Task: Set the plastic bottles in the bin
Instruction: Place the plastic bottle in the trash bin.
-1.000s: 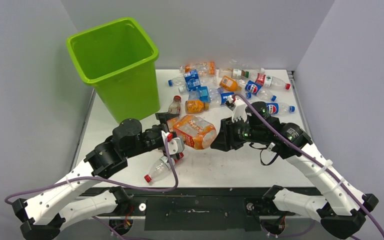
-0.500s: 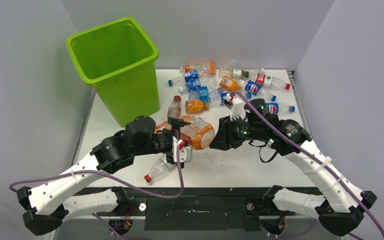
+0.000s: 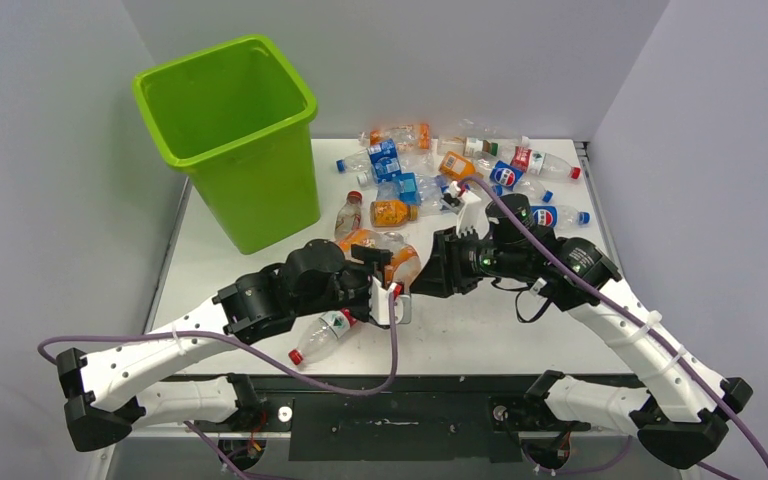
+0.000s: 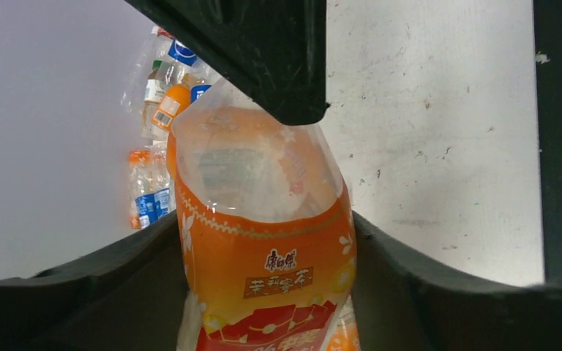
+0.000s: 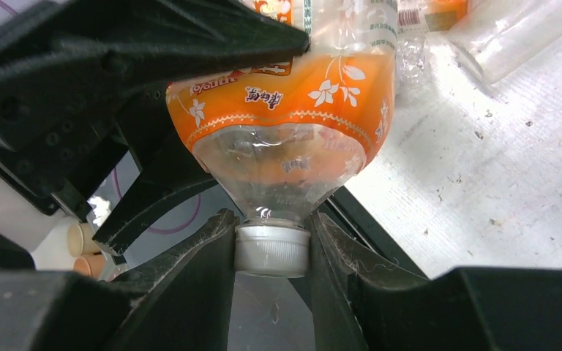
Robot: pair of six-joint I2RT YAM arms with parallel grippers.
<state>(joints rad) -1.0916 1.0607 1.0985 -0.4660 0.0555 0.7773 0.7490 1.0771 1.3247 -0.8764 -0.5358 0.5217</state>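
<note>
A large clear bottle with an orange label [image 3: 388, 262] [image 4: 260, 190] hangs above the table between both arms. My right gripper [image 3: 424, 278] [image 5: 272, 252] is shut on its white cap [image 5: 272, 248]. My left gripper [image 3: 384, 284] [image 4: 263, 245] has its jaws pressed against both sides of the labelled body. In the right wrist view the left fingers [image 5: 154, 44] lie over the label. The lime-green bin [image 3: 260, 190] stands at the back left. Several more plastic bottles [image 3: 460, 170] lie piled at the back of the table.
A small bottle with a red cap [image 3: 322, 334] lies beside the left arm near the front edge. Another red-capped bottle [image 3: 348, 212] and an orange one [image 3: 392, 212] lie just right of the bin. Grey walls enclose the table on three sides.
My left arm has swung right along the orange-labelled bottle and its jaws have closed in on the body. The right gripper kept hold of the cap and shifted slightly left.
</note>
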